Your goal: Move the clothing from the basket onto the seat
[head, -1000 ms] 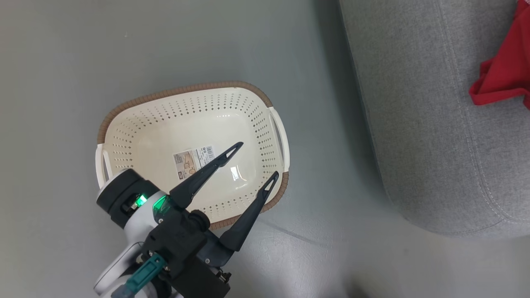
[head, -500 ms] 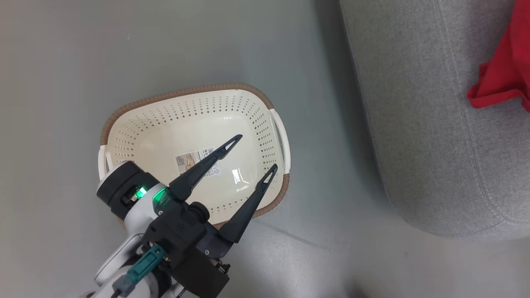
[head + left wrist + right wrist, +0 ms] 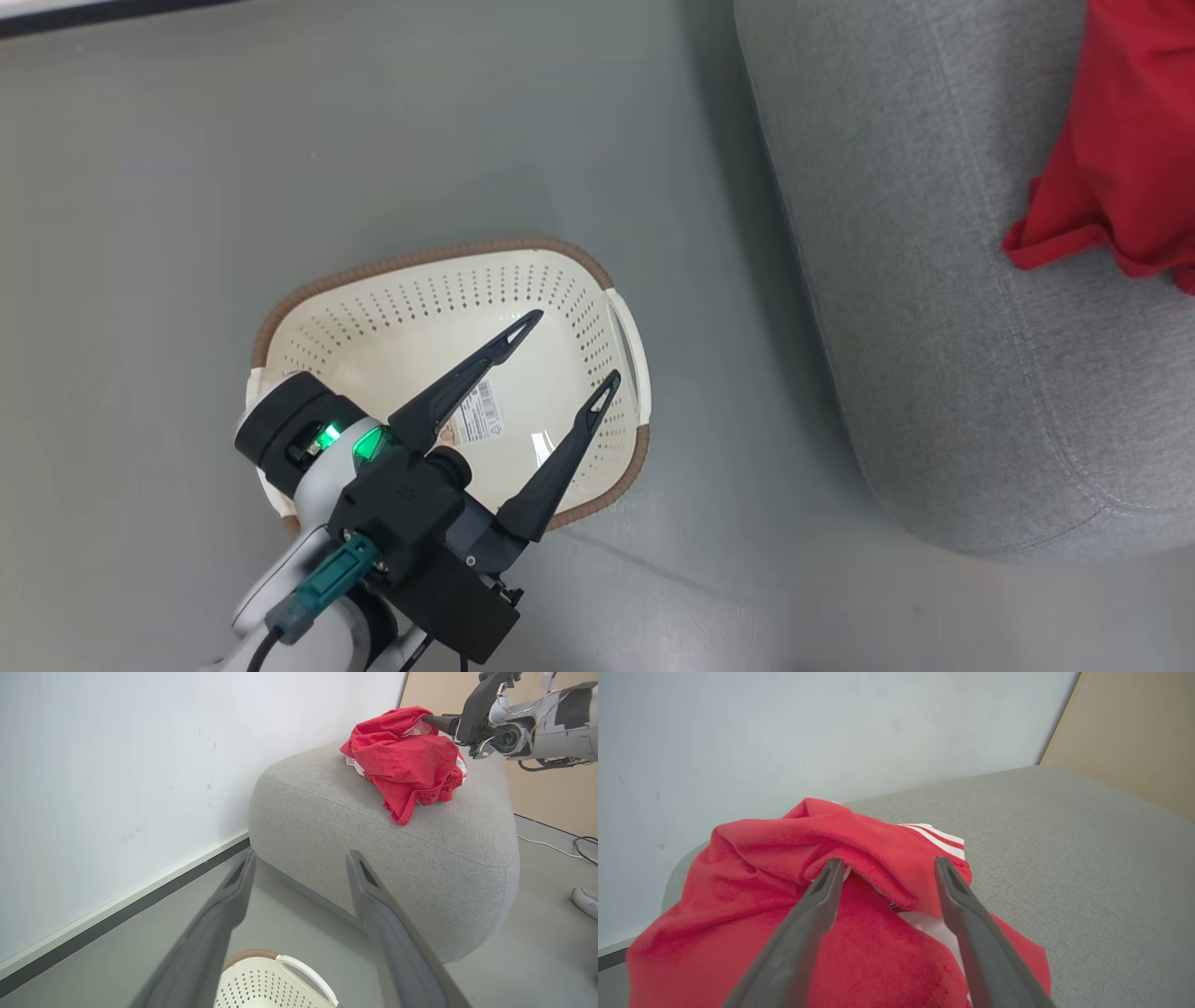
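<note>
1. The clothing lies heaped on the seat, at 2 o'clock in the head view. The basket stands on the floor at 8 o'clock from the heap, with its label on a bare bottom.
2. Our right tool is spread wide. A red fold lies loose between its fingers, and we judge that it grips nothing.
3. Our left tool is wide open and holds nothing, above the basket.
4. To finish the release well, we should draw the right tool straight back along its own fingers, toward 6 o'clock in its wrist view. That way no fold snags and drags off the seat.
5. Against the earlier head frames, the camera has shifted. The basket now sits lower in the view, more red shows at 2 o'clock, and a dark strip shows at 11 o'clock. The left tool is as open as before.
</note>
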Available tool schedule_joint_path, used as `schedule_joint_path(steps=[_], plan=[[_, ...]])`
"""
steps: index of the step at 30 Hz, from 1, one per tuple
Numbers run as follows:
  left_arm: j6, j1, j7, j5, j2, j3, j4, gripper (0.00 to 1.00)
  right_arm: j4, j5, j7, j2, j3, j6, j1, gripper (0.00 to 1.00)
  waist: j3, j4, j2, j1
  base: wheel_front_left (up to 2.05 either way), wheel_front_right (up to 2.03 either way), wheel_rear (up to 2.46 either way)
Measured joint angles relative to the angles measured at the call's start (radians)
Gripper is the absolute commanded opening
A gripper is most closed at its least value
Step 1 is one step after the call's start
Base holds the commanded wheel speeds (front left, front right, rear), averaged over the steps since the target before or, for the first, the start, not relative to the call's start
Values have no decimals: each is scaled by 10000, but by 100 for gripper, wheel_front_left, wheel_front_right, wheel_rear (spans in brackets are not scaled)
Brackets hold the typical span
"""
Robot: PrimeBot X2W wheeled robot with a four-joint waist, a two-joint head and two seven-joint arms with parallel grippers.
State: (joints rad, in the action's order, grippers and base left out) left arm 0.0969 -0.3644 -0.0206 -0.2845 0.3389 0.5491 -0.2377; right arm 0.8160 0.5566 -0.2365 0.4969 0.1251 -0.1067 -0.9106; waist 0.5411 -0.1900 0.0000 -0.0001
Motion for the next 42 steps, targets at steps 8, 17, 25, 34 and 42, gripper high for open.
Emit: schedule_joint_path(steps=[8, 17, 25, 34, 42], plan=[[-221, 123, 290, -157, -274, -148, 487, 100, -297, -27, -115, -222, 86, 100, 562, 100, -755, 10, 0, 0, 0, 0, 0], [-686, 498, 512, -332, -384, -596, 984, 100, -1227, -230, -128, -681, 364, 119, 1469, 100, -1676, 134, 0, -1, 0, 0, 0], [-1285, 1109, 683, -709, -433, -1252, 1388, 100, -2516, -675, -174, -1214, 995, 188, 2222, 100, -2481, 391, -1, 0, 0, 0, 0], [-1760, 1619, 857, -976, -458, -1987, 1724, 100, -3659, -1091, -180, -1743, 1672, 186, 3083, 100, -3125, 702, -1, 0, 0, 0, 0], [-1950, 1945, 1066, -1277, -562, -2734, 1985, 100, -4190, -1197, -199, -1988, 2042, 174, 3870, 100, -3659, 950, -1, 0, 0, 0, 0]])
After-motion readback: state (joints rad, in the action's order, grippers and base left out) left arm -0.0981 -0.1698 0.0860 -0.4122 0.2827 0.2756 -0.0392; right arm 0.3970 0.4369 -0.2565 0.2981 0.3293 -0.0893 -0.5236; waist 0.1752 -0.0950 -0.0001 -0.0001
